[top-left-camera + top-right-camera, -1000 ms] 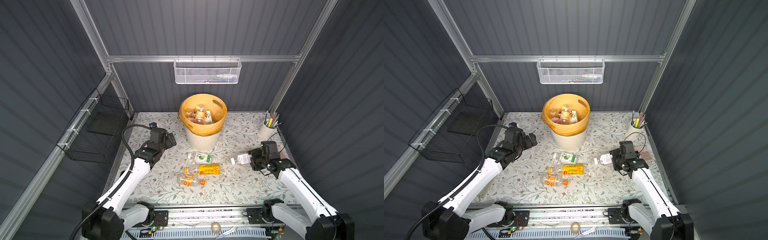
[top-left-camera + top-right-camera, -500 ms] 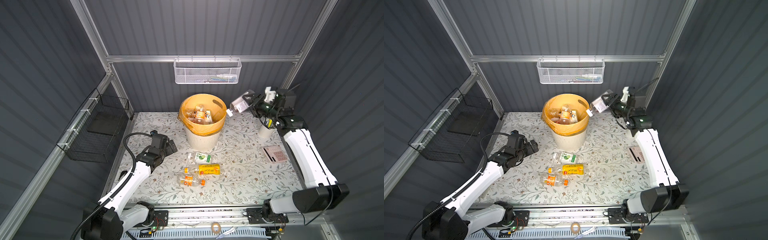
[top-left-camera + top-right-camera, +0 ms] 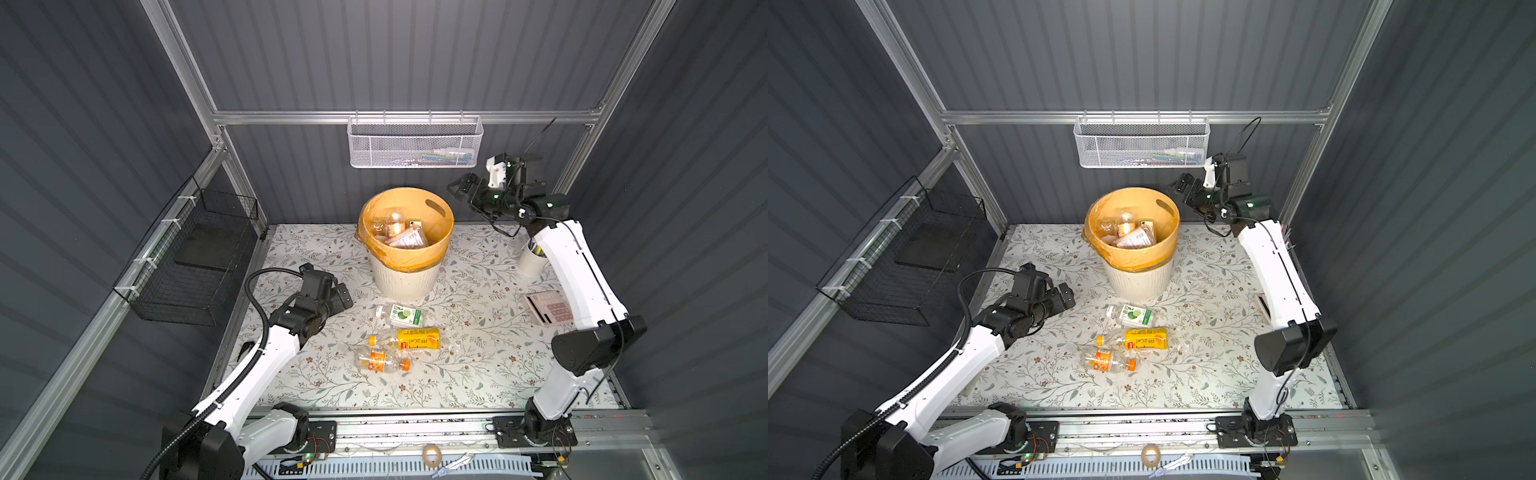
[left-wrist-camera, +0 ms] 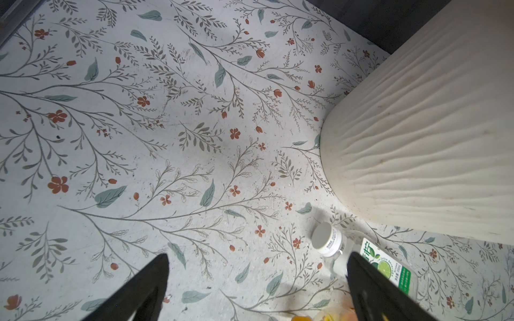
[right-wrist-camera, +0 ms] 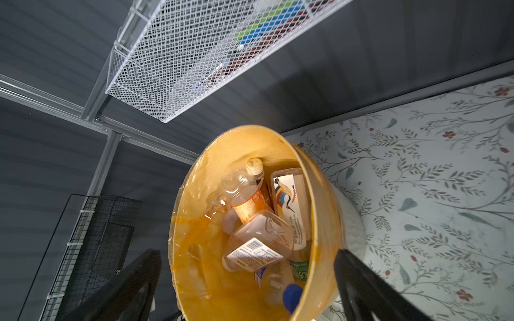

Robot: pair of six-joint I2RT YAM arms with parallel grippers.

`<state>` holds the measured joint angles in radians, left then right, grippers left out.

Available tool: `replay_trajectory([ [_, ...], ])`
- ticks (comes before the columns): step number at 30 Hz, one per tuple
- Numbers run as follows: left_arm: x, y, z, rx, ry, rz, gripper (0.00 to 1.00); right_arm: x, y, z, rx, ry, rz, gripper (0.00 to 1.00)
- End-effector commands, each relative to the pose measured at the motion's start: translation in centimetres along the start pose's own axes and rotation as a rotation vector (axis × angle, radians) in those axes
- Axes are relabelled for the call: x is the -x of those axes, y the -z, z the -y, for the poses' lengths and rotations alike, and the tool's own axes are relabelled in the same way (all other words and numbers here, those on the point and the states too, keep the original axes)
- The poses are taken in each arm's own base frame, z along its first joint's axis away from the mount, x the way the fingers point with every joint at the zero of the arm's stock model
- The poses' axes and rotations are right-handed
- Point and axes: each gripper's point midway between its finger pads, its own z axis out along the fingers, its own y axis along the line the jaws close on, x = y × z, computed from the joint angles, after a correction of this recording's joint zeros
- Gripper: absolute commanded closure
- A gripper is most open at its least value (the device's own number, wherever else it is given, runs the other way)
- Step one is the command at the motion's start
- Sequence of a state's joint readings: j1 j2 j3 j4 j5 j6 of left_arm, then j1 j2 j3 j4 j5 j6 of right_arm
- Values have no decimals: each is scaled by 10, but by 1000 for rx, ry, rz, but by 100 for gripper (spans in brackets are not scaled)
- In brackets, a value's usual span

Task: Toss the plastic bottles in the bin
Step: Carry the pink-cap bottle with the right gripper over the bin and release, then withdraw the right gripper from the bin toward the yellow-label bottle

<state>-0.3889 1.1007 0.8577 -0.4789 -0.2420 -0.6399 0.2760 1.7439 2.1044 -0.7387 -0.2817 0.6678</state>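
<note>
- Spreading under everything, the floral table [image 3: 478,353] carries the bin and three loose bottles.
- Toward the back middle stands the bin [image 3: 405,278]. Its orange liner is folded over the rim, and the right wrist view shows a pile of binned bottles [image 5: 258,241] inside.
- Raised beside the bin's rim, the right gripper [image 3: 457,188] points at the mouth with jaws spread wide and nothing between them. I judge this arm's drop done.
- Low over the table, left of the bin, the left gripper [image 3: 344,294] is also spread and empty.
- Three plastic bottles lie on their sides in front of the bin.
  - The green-label bottle [image 3: 401,314] is nearest the bin's foot.
  - The yellow-label bottle [image 3: 415,338] lies below it in a top view.
  - The orange-label bottle [image 3: 380,359] is closest to the front rail.
- In the left wrist view, the green-label bottle's white cap [image 4: 325,240] lies just beside one finger, inside the gap.
- The step in hand looks like the left arm's approach. Next, its claw should slide across to straddle that bottle's body, pinch it, and lift it well above the tall rim.
</note>
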Motion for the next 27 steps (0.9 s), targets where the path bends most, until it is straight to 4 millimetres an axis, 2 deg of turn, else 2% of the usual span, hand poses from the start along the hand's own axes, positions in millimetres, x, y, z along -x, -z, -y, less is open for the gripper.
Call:
replay_trajectory([
  [1,5,9,2,-11,3,4,0,4,25,9,-42,28,52,1],
  [5,-3,9,5,-35,-2,-28,0,-14,30,40,-69,-22,49,1],
  [9,-13,12,9,-53,-38,-54,0,-43,35,82,-97,-111,44,1],
  [13,-24,17,28,-102,-144,-63,0,-73,42,127,-130,-224,42,1],
  [16,-34,18,43,-122,-225,-84,0,-94,48,152,-152,-292,41,1],
  [21,-48,15,66,-169,-311,-128,0,-111,56,173,-156,-348,72,1],
  [25,-51,9,65,-144,-268,-133,0,-131,54,163,-90,-287,-8,1],
  [27,-52,5,60,-120,-224,-123,0,-145,50,160,-84,-200,-53,1],
])
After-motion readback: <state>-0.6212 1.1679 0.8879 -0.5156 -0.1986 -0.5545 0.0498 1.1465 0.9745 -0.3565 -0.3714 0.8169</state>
